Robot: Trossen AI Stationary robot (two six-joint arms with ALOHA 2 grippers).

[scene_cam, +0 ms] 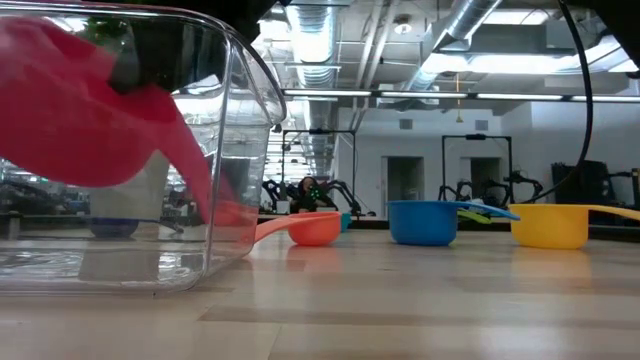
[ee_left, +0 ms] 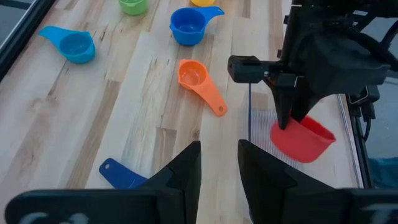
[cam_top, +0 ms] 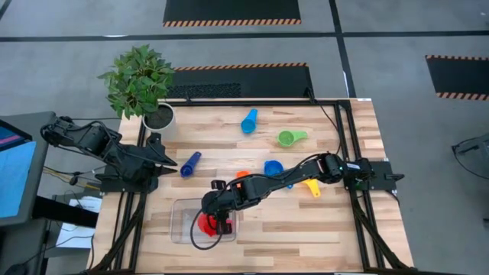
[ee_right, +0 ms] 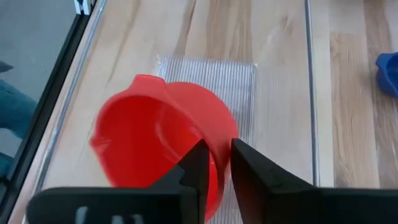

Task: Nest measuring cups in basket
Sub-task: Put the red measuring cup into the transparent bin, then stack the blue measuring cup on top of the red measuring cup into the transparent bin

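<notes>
A red measuring cup (ee_right: pixel 155 134) sits tilted inside the clear basket (cam_top: pixel 180 226) near the table's front. My right gripper (ee_right: pixel 219 149) reaches down into the basket, slightly open, with its fingers astride the cup's wall. My left gripper (ee_left: pixel 219 152) waits open over the table's left side, touching nothing. The other measuring cups lie loose on the wood: orange (cam_top: pixel 241 175), blue (cam_top: pixel 273 167), yellow (cam_top: pixel 312 187), green (cam_top: pixel 288 138), light blue (cam_top: pixel 249 122) and dark blue (cam_top: pixel 189 163). My right gripper comes slanting down from the table's right, one finger (ee_right: pixel 198 163) inside the red cup and one outside, astride the wall at the rim (ee_right: pixel 221 127). The gap looks wider than the wall, and I cannot tell whether a finger touches it. The cup leans tilted in the basket.
A white pot with a green plant (cam_top: pixel 159 116) stands at the far left corner. The orange cup lies just beyond the basket's far wall (scene_cam: pixel 240 150). Bare wood stretches right of the basket along the near edge (cam_top: pixel 306 237).
</notes>
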